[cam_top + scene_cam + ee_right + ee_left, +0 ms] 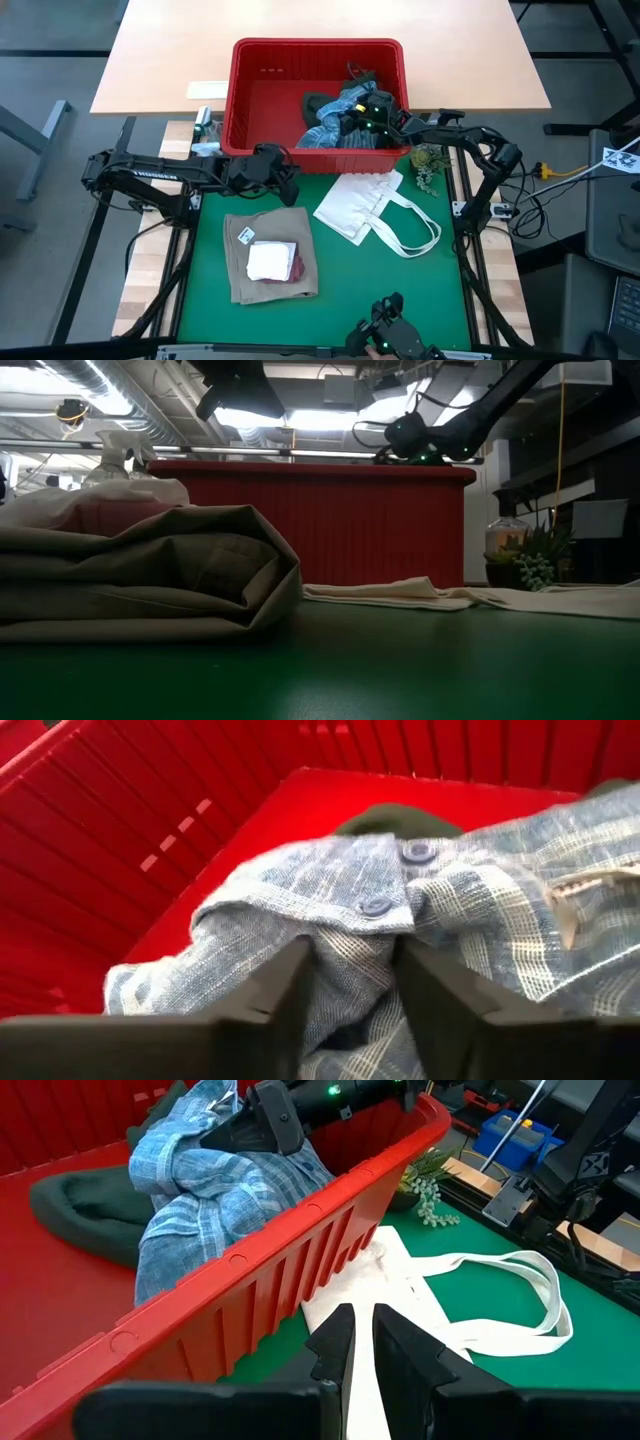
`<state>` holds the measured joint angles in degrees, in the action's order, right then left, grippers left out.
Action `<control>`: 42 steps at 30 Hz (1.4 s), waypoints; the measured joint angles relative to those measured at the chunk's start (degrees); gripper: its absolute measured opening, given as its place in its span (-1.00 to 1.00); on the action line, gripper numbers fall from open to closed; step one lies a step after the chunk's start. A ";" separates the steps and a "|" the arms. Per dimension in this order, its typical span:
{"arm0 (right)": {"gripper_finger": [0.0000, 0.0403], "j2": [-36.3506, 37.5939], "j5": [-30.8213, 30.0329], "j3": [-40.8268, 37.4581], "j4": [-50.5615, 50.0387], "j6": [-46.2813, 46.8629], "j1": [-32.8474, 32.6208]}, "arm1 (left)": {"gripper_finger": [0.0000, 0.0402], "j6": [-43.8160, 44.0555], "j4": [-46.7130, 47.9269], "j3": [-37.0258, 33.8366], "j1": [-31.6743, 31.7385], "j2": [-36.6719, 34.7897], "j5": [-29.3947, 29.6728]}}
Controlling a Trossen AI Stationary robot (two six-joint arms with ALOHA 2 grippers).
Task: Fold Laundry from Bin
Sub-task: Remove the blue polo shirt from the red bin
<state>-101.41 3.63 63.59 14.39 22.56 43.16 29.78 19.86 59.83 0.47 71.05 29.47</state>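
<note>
Right gripper (350, 982): inside large red plastic bin (250, 95), fingers straddling blue-white striped shirt (400, 910), grip unconfirmed. Left gripper (362, 1342): near-closed, empty, at bin's near wall.
</note>
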 joint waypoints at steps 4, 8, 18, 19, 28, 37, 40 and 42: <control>-0.67 0.00 0.05 0.00 3.29 -0.47 0.00 | -0.82 0.02 -0.02 0.00 0.00 0.00 0.02; -0.96 0.00 4.12 0.00 8.10 -0.43 0.00 | -0.82 0.00 -0.01 0.00 0.00 0.00 0.00; -0.98 1.79 18.27 4.08 12.51 6.00 -0.07 | -0.82 0.01 0.00 0.00 -0.02 0.00 0.00; -0.97 1.81 20.20 5.44 12.53 6.97 -0.27 | -0.82 0.00 0.00 0.00 0.00 0.00 0.00; -0.97 1.84 35.89 19.36 12.37 10.63 -3.72 | -0.82 0.11 -0.14 0.00 0.00 0.00 0.00; -0.98 1.92 46.12 34.28 6.79 10.65 -6.19 | -0.82 -0.15 -0.24 0.00 0.00 0.00 0.00; -0.99 1.92 48.00 39.08 1.48 10.46 -6.75 | -0.82 -0.15 -0.24 0.00 -0.02 0.00 0.00; -0.99 1.92 48.92 42.03 -1.18 10.26 -6.84 | -0.82 -0.15 -0.24 0.00 -0.02 0.00 0.00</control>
<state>-99.48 52.55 105.63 13.21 32.82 36.32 29.63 19.62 59.83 0.45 71.05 29.47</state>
